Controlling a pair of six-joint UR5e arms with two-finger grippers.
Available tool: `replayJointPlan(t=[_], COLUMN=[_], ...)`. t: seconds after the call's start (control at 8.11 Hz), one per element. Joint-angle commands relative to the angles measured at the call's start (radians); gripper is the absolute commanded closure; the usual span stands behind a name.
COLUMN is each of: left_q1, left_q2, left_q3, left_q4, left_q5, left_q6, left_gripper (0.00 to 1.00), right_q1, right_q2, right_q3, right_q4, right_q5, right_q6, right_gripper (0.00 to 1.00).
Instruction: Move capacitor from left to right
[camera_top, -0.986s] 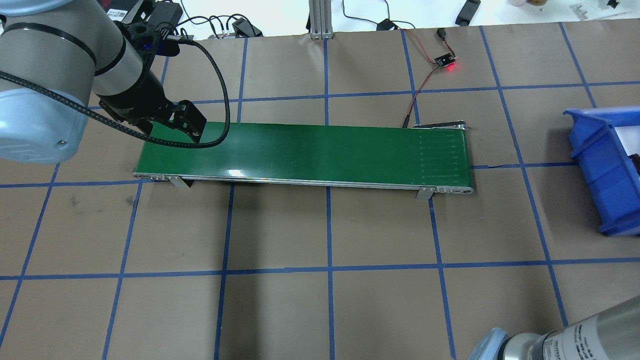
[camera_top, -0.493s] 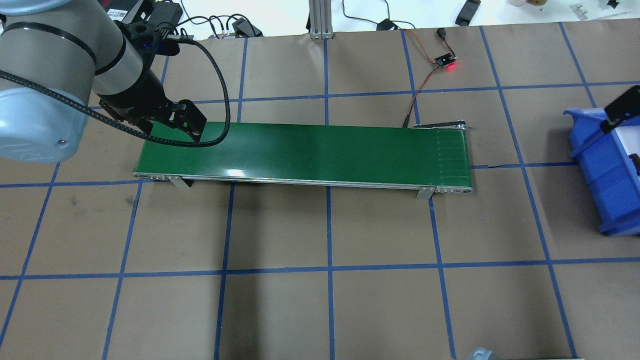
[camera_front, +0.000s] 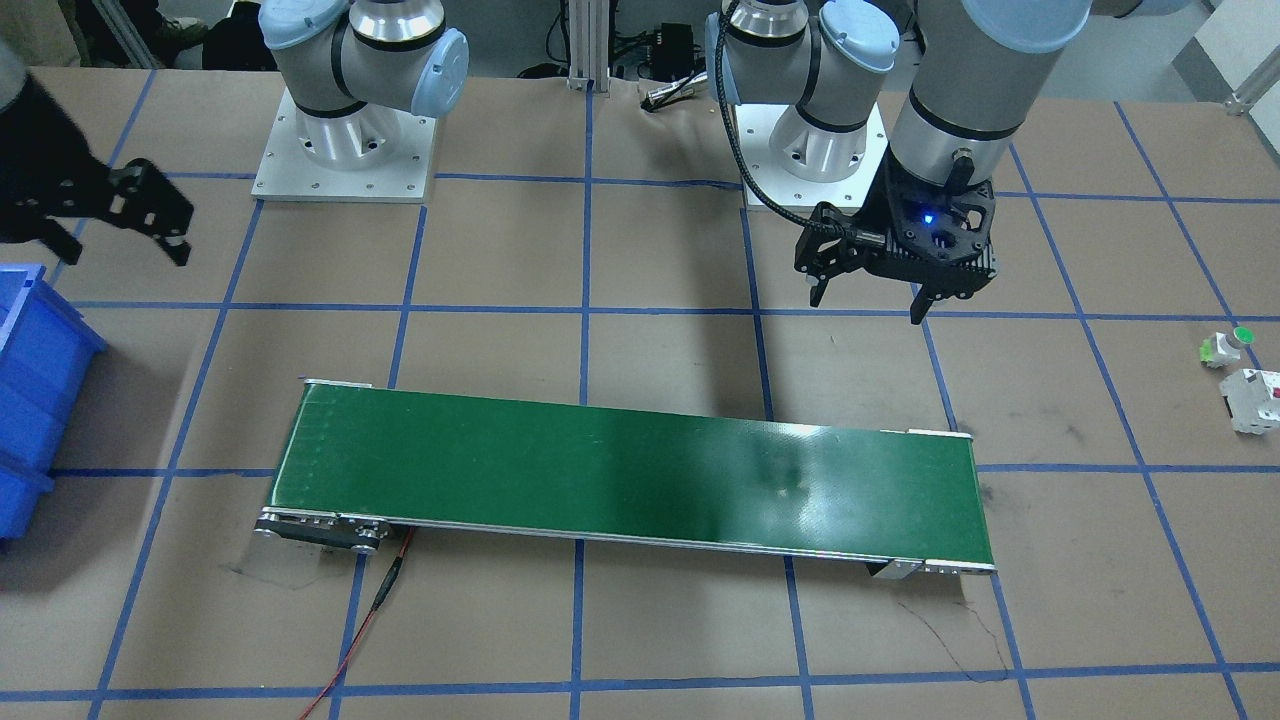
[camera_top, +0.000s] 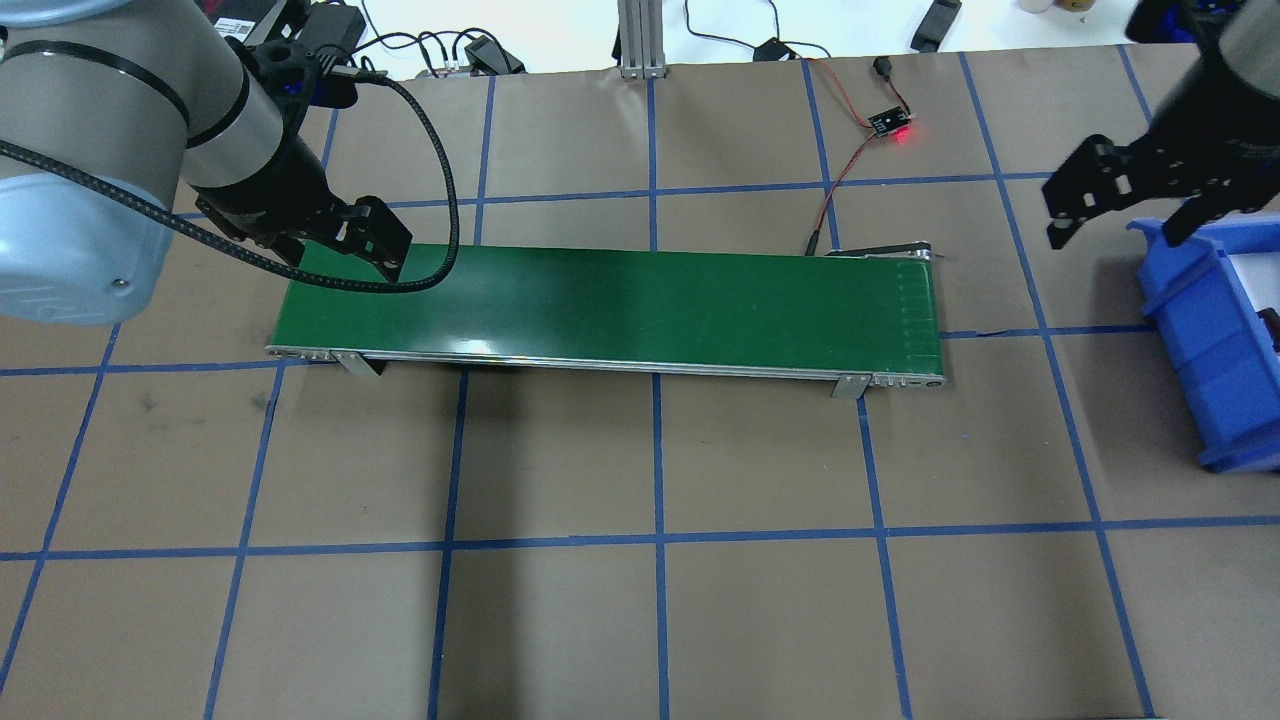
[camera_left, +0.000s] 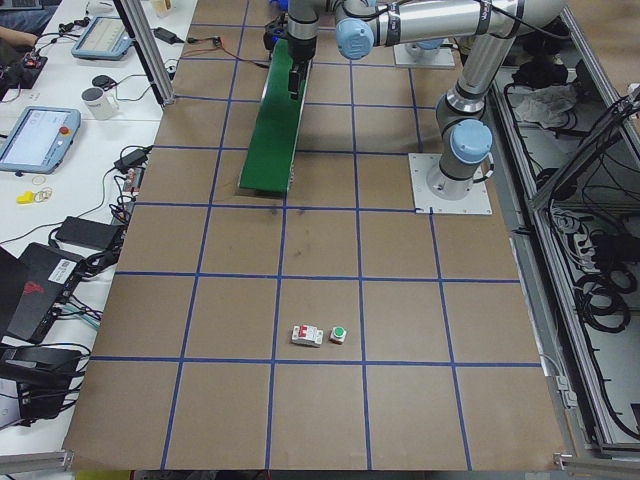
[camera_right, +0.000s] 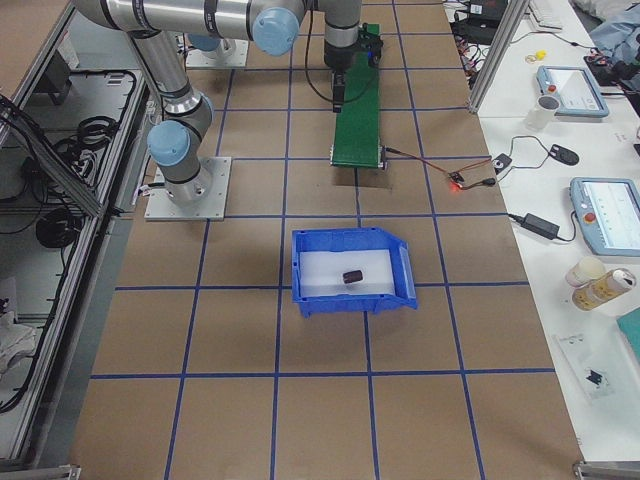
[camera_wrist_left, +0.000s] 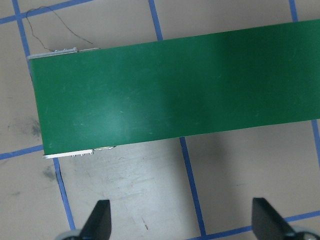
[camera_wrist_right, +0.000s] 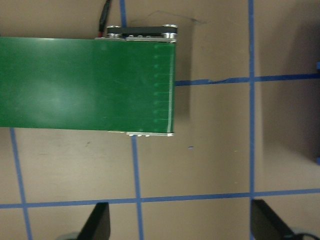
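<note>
The capacitor (camera_right: 352, 275) is a small dark cylinder lying on the white floor of the blue bin (camera_right: 350, 235). My right gripper (camera_top: 1118, 238) is open and empty, hanging above the table by the bin's (camera_top: 1200, 330) far corner, between it and the conveyor's right end. It also shows in the front view (camera_front: 120, 245) and in its wrist view (camera_wrist_right: 182, 225). My left gripper (camera_top: 335, 250) is open and empty over the far left end of the green conveyor belt (camera_top: 620, 300). It also shows in the front view (camera_front: 866, 303) and in its wrist view (camera_wrist_left: 181, 222).
A white part with a green cap (camera_front: 1227, 346) and a white boxy part with a red mark (camera_front: 1255, 398) lie on the table at the robot's far left. A small board with a red light (camera_top: 893, 125) and its wires sit behind the conveyor's right end.
My right arm has swung up from the near right corner; its gripper has come in from the right edge and moved left, past the bin's corner. The left gripper has barely moved.
</note>
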Motion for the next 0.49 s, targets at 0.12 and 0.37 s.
replayJointPlan(t=[0.12, 0.37], left_q1=[0.072, 0.083], left_q2=[0.002, 0.003], left_q3=[0.003, 0.002], left_q4=[-0.01, -0.018], left_q5=[0.001, 0.001], left_q6=[0.022, 0.022], left_gripper=[0.0, 0.0], right_q1=[0.32, 0.322], right_q2=[0.013, 0.013], right_q3=[-0.01, -0.011], right_q4=[-0.005, -0.005], right_q5=[-0.001, 0.001], right_q6=[0.343, 0.339], right_gripper=[0.0, 0.0])
